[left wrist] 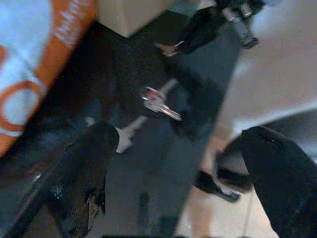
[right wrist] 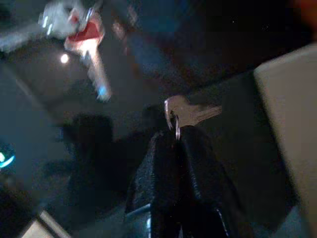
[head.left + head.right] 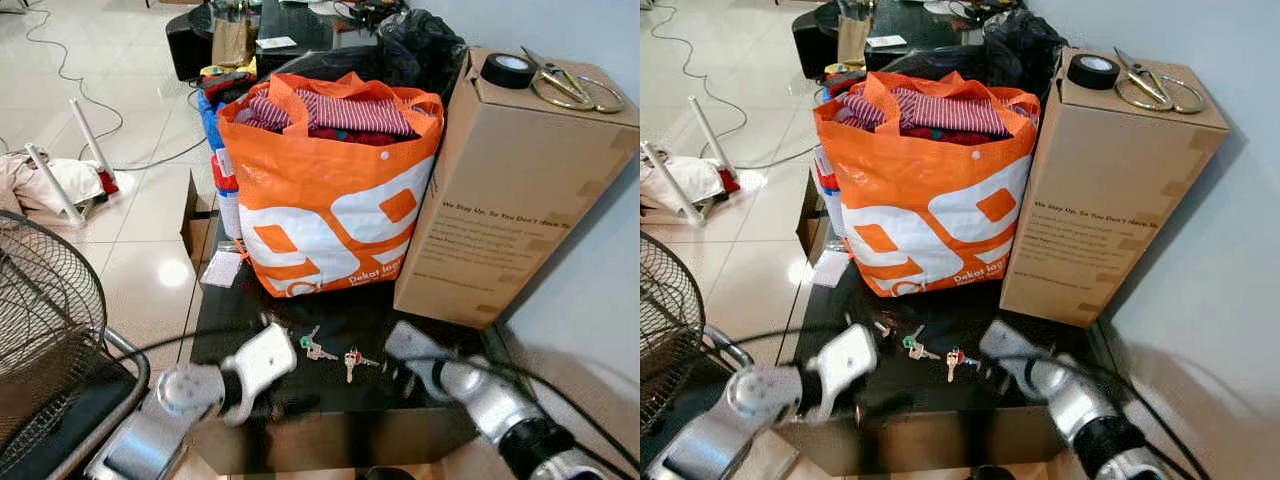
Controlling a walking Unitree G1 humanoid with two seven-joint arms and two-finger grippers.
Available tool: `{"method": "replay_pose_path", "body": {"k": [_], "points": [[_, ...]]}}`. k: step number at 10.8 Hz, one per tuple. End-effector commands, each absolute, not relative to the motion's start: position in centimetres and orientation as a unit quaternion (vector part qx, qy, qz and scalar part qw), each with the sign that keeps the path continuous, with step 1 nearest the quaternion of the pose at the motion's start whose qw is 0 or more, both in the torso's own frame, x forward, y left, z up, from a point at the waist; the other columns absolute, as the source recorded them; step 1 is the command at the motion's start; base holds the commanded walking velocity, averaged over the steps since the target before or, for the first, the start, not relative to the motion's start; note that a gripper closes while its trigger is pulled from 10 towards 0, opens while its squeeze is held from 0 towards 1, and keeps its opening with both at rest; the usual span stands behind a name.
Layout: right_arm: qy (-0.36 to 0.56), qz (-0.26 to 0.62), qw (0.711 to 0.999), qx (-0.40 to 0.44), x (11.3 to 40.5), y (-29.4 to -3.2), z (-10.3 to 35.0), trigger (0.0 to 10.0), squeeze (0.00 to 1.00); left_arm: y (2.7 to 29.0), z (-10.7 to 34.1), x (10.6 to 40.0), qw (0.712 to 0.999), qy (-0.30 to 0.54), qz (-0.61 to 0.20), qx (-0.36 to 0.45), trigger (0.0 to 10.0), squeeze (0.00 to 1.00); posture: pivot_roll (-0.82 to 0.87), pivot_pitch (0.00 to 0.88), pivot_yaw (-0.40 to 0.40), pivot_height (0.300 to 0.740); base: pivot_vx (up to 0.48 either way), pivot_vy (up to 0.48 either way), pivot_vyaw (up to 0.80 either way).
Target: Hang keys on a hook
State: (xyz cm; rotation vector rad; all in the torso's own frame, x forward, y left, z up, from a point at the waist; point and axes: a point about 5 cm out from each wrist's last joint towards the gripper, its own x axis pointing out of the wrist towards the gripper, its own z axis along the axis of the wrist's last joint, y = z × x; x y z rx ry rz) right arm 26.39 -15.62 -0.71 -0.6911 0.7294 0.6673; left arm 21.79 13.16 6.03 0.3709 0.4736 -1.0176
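Observation:
Loose keys lie on the glossy black table (image 3: 330, 315): a green-capped key (image 3: 311, 347) and a red-capped key (image 3: 351, 361), also seen in the left wrist view as the red-capped key (image 1: 157, 101). My right gripper (image 2: 173, 136) is low over the table to the right of them, shut on the ring of a silver key (image 2: 192, 111). My left gripper (image 1: 178, 144) hovers at the table's front left, fingers (image 1: 86, 168) wide apart and open, holding nothing. In the left eye view its white housing (image 3: 262, 362) sits left of the green-capped key.
An orange shopping bag (image 3: 330, 210) full of clothes stands behind the keys. A tall cardboard box (image 3: 510, 200) at the right carries a tape roll (image 3: 509, 69) and scissors (image 3: 565, 85). A fan grille (image 3: 40, 320) is at the left, with tiled floor and cables beyond.

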Motion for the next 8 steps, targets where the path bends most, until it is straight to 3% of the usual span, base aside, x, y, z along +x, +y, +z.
{"method": "replay_pose_path", "body": {"k": [1,3,4,6,8], "points": [[0.315,0.319,0.838,-0.31,26.6,-15.4,0.5,0.0,0.0,13.6,7.1,22.9,0.864,0.192,-0.436,0.161,10.0,0.0,-0.18,0.0,-0.008,0.74,0.0,0.0,0.0],[0.246,0.308,0.883,-0.256,27.1,-15.1,4.0,0.0,0.0,14.3,9.3,24.2,0.923,0.144,-0.34,0.108,10.0,0.0,-0.13,0.0,-0.01,0.74,0.0,0.0,0.0],[0.162,0.276,0.929,-0.185,27.6,-14.6,7.6,0.0,0.0,15.2,11.4,25.1,0.958,0.088,-0.259,0.081,10.0,0.0,-0.11,0.0,-0.001,0.74,0.0,0.0,0.0],[0.075,0.214,0.969,-0.096,27.5,-14.2,11.5,0.0,0.0,16.0,13.1,25.8,0.978,0.054,-0.182,0.084,10.0,0.0,-0.09,0.0,-0.012,0.74,0.0,0.0,0.0],[0.044,0.143,0.989,-0.014,27.1,-15.2,14.2,0.0,0.0,16.4,14.9,26.5,0.987,0.029,-0.13,0.089,10.0,0.0,-0.07,0.0,-0.027,0.74,0.0,0.0,0.0]]}}
